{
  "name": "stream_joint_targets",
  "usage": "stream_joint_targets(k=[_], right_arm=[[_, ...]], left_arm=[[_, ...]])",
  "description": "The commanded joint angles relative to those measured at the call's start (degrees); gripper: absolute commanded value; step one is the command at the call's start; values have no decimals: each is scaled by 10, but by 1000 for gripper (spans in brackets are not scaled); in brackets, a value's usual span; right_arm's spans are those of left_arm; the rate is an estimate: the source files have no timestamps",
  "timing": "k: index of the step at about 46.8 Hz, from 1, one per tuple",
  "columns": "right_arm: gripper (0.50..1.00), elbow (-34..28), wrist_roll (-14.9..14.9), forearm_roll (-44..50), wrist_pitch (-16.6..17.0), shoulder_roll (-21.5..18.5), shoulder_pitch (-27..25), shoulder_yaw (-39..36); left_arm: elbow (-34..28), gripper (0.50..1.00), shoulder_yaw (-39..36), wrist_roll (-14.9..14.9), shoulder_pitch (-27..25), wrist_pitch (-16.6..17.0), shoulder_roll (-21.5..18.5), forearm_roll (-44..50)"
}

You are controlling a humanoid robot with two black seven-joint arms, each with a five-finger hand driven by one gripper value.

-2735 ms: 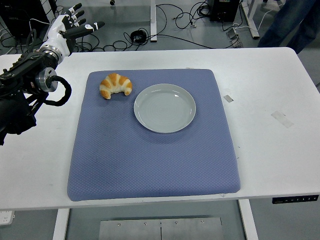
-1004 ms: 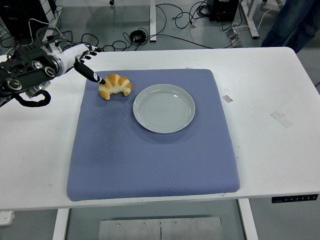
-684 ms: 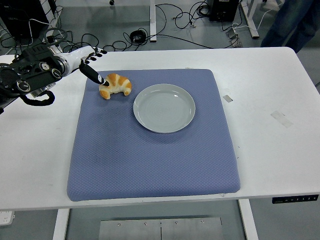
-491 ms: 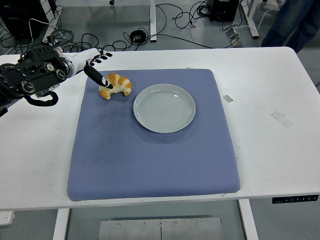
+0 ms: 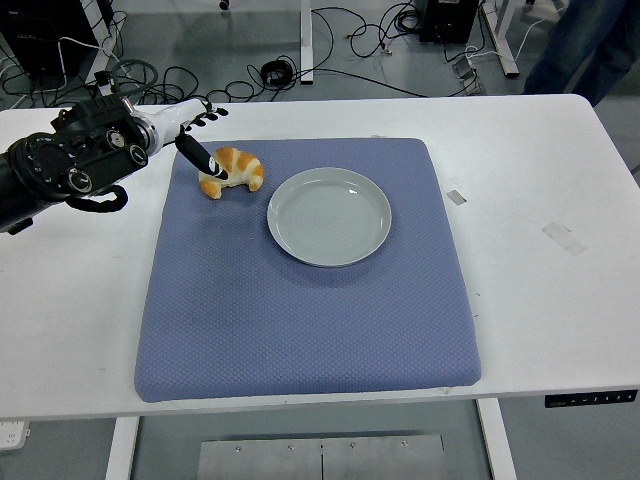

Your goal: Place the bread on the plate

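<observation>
Since the earlier frames the left hand [image 5: 190,135] has swung in from the table's far-left corner and come down to the croissant [image 5: 232,170]; one dark finger now lies across the bread's left side, tip on it. Plate [image 5: 329,216] hasn't moved and holds nothing, grey-white, round, sitting on the blue mat [image 5: 300,320] just right of the croissant, small gap between them, not touching. Croissant is on the mat's far-left area, same spot as before: golden-brown crescent, paler at the tips, ends pointing toward the near edge. Left hand fingers are extended and spread, not curled: that one finger reaches down onto the bread, the others fan out over the white table [image 5: 560,180] past the mat's far-left corner. No closed grip visible, bread still flat on the mat. Left forearm comes in from the left edge with its black housings over the table's left side. Right arm not visible. Two small strips of tape on the table right of the mat. Person's leg in dark blue at the top-right corner [image 5: 590,40], behind the table.
</observation>
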State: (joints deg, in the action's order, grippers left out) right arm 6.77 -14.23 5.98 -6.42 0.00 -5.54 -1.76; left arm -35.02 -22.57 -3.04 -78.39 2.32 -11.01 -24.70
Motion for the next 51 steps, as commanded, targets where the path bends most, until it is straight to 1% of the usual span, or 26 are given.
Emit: stream_joint_targets(k=[1, 7, 12, 23, 32, 37, 40, 42, 44, 48, 49, 51], right_arm=[[1000, 0, 0, 0, 0, 0, 0, -1], [1000, 0, 0, 0, 0, 0, 0, -1], [1000, 0, 0, 0, 0, 0, 0, 0], [1000, 0, 0, 0, 0, 0, 0, 0], [1000, 0, 0, 0, 0, 0, 0, 0], [1000, 0, 0, 0, 0, 0, 0, -1], [1000, 0, 0, 0, 0, 0, 0, 0], [1000, 0, 0, 0, 0, 0, 0, 0], [1000, 0, 0, 0, 0, 0, 0, 0], [1000, 0, 0, 0, 0, 0, 0, 0], [1000, 0, 0, 0, 0, 0, 0, 0], [1000, 0, 0, 0, 0, 0, 0, 0]], left_arm=[[3, 933, -1, 0, 2, 0, 11, 0], [7, 933, -3, 12, 12, 1, 21, -9], [23, 933, -3, 11, 12, 0, 33, -33], [31, 930, -5, 12, 12, -4, 33, -37], [32, 859, -5, 14, 15, -3, 33, -38], [37, 851, -4, 14, 21, -3, 33, -49], [38, 830, -4, 14, 24, -1, 33, -50], [38, 825, -4, 14, 25, 0, 33, -50], [38, 783, -5, 14, 26, 1, 33, -50], [38, 760, -5, 14, 27, 1, 33, -51], [38, 743, -5, 14, 27, 1, 33, -51], [38, 690, -5, 15, 29, 1, 33, -52]])
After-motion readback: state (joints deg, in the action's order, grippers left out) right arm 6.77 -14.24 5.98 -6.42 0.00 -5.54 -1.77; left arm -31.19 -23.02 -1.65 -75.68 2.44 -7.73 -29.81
